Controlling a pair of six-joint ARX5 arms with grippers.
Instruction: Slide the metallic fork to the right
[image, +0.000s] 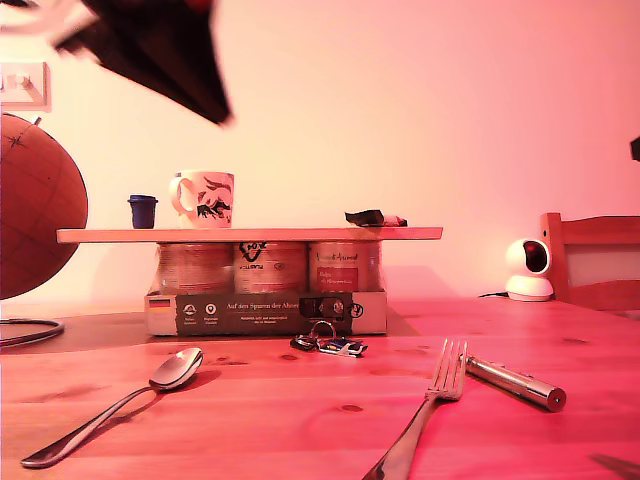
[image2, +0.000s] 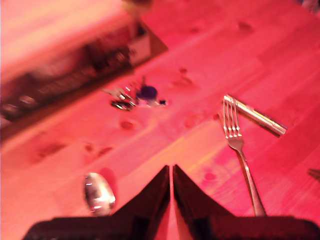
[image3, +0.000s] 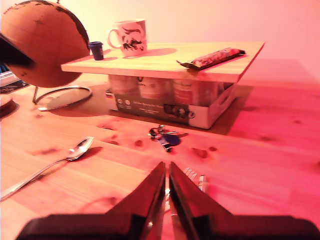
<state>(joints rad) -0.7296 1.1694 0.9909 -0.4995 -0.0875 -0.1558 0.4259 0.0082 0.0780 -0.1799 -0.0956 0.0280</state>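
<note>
Two closed grippers above a fork lying on open tabletop

Two pieces of cutlery are seen in the exterior view: the metallic fork lies near the front, right of centre, its handle running off the near edge of that view, and the spoon lies well apart at that view's left. A metal cylinder lies just beside the tines on their right. Bare wooden table is seen between spoon and fork. Farther back, keys lie before a box under a board. A blurred dark arm part is seen at the top left.

From the first wrist view, my first gripper is seen with fingers pressed together, nothing between them. The fork lies beside it.

From the second wrist view, my second gripper is likewise closed and empty, with the fork's tines just beyond the fingertips.
</note>
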